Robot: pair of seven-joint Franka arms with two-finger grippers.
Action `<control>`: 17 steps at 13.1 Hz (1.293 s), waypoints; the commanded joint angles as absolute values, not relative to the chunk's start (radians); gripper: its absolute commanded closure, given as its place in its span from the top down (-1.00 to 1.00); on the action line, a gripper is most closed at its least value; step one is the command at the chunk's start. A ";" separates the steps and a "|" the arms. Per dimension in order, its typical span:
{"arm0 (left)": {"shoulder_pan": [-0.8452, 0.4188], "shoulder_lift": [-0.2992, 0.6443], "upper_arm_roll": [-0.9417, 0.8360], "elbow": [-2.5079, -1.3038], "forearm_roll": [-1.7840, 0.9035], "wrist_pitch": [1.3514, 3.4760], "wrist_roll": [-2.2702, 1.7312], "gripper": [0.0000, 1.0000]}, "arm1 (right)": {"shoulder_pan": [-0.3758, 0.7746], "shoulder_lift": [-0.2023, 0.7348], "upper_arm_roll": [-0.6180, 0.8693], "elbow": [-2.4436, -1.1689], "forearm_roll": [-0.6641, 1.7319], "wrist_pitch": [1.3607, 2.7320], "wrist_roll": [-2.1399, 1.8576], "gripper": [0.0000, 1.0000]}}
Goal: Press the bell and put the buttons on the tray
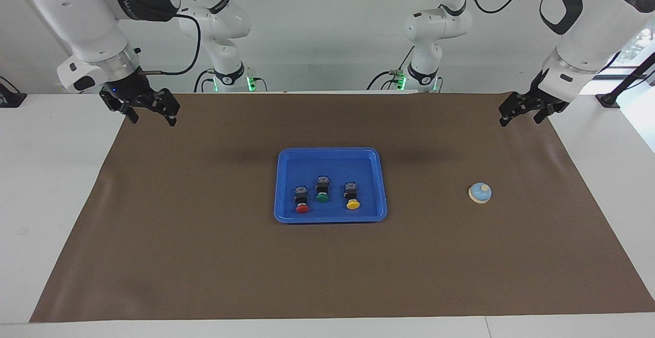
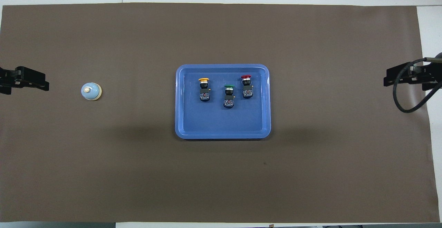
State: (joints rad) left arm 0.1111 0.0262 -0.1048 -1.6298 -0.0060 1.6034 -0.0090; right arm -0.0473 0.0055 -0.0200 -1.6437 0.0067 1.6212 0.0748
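Observation:
The blue tray (image 1: 369, 172) (image 2: 221, 121) lies in the middle of the table. Three buttons lie in it on their sides: a red one (image 1: 302, 201) (image 2: 246, 86), a green one (image 1: 322, 192) (image 2: 228, 96) and a yellow one (image 1: 352, 197) (image 2: 204, 89). The light blue bell (image 1: 480, 193) (image 2: 91, 91) stands alone on the mat toward the left arm's end. My left gripper (image 1: 519, 119) (image 2: 38, 83) hangs open and empty over the mat's edge at that end. My right gripper (image 1: 153, 118) (image 2: 388, 78) hangs open and empty over the mat's edge at the right arm's end.
A brown mat (image 1: 204, 256) (image 2: 138, 172) covers most of the white table. A black cable (image 2: 402, 100) loops by the right gripper.

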 commanded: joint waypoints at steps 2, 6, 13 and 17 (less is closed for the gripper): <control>0.112 0.028 -0.101 -1.614 -0.017 1.583 -0.003 1.00 | -0.057 -0.015 -0.003 -1.672 0.009 1.637 0.064 1.00; 0.112 0.028 -0.101 -1.614 -0.017 1.583 -0.003 1.00 | -0.066 -0.014 -0.003 -1.671 0.018 1.638 0.063 1.00; 0.112 0.028 -0.101 -1.614 -0.017 1.583 -0.003 1.00 | -0.057 -0.015 -0.003 -1.671 0.017 1.631 0.064 1.00; 0.112 0.028 -0.101 -1.614 -0.017 1.583 -0.003 1.00 | -0.058 -0.015 -0.003 -1.672 0.017 1.631 0.064 1.00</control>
State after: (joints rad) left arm 0.1111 0.0262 -0.1048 -1.6298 -0.0060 1.6034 -0.0090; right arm -0.0475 0.0055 -0.0097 -1.6469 0.0083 1.6219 0.0748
